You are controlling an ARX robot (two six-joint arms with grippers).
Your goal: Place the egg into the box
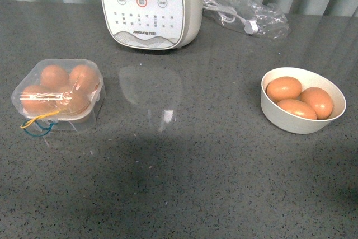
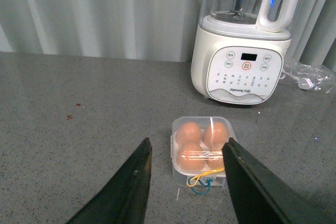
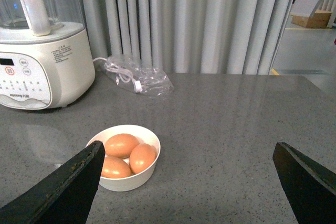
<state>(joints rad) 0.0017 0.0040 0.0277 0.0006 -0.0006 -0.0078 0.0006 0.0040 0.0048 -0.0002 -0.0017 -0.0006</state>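
The small clear plastic four-hole egg box [image 1: 58, 94] is seen to the left of the large white cooker with buttons [image 1: 149, 7], its lid shut over four orange-brown eggs [image 1: 54, 75], yellow and blue bands at its near edge. Three more eggs are held in the round white bowl [image 1: 302, 120], to the right of the cooker. The left gripper [image 2: 186, 163] and right gripper [image 3: 189, 166] are both held wide open, nothing gripped, over the grey speckled countertop [image 1: 184, 166].

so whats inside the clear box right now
The box holds four orange-brown eggs under its closed clear lid, one per hole, so it looks full. Glare on the lid blurs the front pair; their undersides are hidden.
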